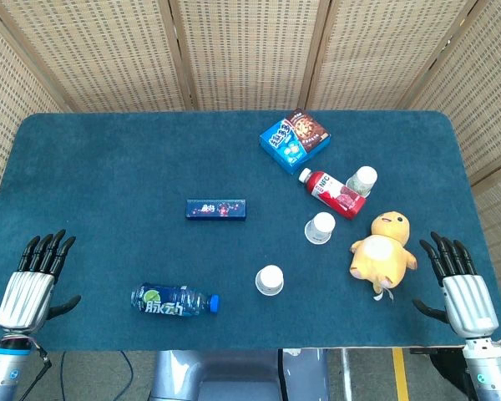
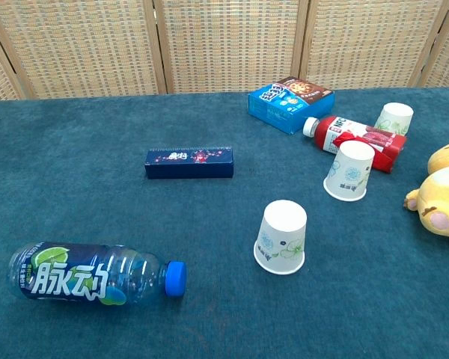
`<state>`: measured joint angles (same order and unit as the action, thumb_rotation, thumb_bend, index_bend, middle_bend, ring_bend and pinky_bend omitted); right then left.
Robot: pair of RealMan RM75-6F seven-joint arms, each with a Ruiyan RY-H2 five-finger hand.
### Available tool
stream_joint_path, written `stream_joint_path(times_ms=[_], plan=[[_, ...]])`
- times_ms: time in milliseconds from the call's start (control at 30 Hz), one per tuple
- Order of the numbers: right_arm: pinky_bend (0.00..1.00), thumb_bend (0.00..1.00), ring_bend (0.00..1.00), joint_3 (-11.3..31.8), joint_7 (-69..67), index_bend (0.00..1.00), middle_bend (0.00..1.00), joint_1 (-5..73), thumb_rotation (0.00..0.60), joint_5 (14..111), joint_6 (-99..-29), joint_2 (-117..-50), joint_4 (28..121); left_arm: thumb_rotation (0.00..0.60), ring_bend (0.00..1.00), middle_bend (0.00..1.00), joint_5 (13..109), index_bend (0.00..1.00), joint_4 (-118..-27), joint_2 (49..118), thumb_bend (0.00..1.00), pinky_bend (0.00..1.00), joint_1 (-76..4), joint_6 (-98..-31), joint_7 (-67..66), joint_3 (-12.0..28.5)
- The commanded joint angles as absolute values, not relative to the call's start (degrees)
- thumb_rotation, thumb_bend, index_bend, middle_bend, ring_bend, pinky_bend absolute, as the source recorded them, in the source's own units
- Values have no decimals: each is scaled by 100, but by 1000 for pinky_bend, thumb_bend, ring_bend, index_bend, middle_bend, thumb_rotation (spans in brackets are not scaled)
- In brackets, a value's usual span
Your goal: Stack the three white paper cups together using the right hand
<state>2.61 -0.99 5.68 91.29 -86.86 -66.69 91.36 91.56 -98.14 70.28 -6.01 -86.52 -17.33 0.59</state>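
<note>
Three white paper cups stand upside down on the blue table. The nearest cup (image 1: 269,280) (image 2: 281,236) is near the front middle. A second cup (image 1: 321,227) (image 2: 349,170) stands further back and right. The third cup (image 1: 361,180) (image 2: 393,119) sits behind a lying red bottle. My right hand (image 1: 458,282) hovers over the table's front right edge, fingers spread, holding nothing, right of a yellow plush. My left hand (image 1: 35,276) hovers over the front left edge, also empty with fingers apart. Neither hand shows in the chest view.
A yellow plush duck (image 1: 382,250) (image 2: 443,197) lies between the right hand and the cups. The red bottle (image 1: 332,193) (image 2: 355,137), a blue snack box (image 1: 293,140) (image 2: 290,102), a dark blue slim box (image 1: 216,209) (image 2: 188,162) and a blue drink bottle (image 1: 174,301) (image 2: 95,274) lie on the table (image 1: 108,167).
</note>
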Motion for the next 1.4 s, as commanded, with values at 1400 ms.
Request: stream_joint_path(times_ms=[1400], plan=[[33, 137, 0, 554, 425, 319, 0, 1956, 600, 9302, -6968, -6960, 10246, 600, 0, 0, 9054, 0, -9919, 6900, 24, 11, -553, -8749, -1597, 145]])
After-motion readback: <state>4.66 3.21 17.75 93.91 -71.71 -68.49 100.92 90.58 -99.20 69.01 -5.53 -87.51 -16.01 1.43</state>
